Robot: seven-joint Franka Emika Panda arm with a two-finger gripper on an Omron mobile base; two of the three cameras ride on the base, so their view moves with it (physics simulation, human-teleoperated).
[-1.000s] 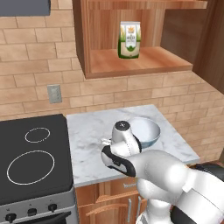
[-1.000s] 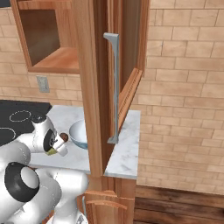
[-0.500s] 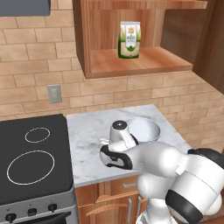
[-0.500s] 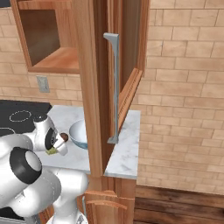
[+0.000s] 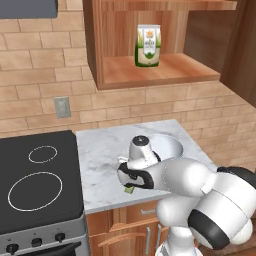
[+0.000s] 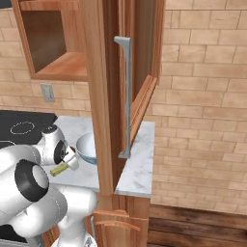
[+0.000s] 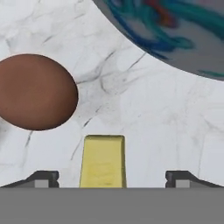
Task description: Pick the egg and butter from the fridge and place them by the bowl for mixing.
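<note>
Yellow butter [image 7: 103, 161] lies flat on the marble counter [image 7: 144, 113], between the fingertips of the gripper [image 7: 112, 177]; jaws stand wide, fingers clear of it on both sides, so it looks released. Brown egg [image 7: 36, 92] sits just beside it on the counter. Beyond both, the rim of the patterned bowl [image 7: 175, 30], near but apart from them. Judgement: placing step is basically done, both items by the bowl. Next: lift straight up without nudging butter or egg.
</note>
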